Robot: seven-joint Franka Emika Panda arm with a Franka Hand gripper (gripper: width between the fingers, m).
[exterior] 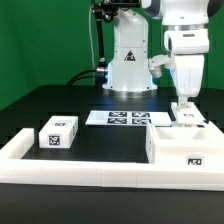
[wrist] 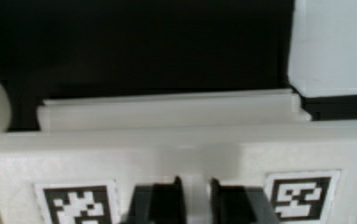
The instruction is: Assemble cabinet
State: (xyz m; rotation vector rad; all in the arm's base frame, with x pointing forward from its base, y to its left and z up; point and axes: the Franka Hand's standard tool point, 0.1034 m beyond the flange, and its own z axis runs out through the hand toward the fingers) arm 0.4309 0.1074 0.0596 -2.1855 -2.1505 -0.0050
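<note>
Exterior view first, starting from the exterior view's left: I count one small block (exterior: 57,133), tagged, sitting alone on the table (exterior: 30,105) and well apart from the other parts, so not yet joined to anything. In the middle lies the one marker board (exterior: 124,118). On the exterior view's right stands one larger box (exterior: 178,148) with a tag on its front, just behind the single low rail (exterior: 80,172) that runs along the near edge. The one gripper (exterior: 186,110) hangs just behind that box, fingertips down at its back edge. A separate tagged panel lies there.

I judge the cabinet barely begun: two pieces lie apart, and nothing is visibly stacked into a taller box.

The wrist view shows two tags on the panel's face, with the dark fingers (wrist: 154,205) between them, close together. I cannot tell whether they pinch anything.
</note>
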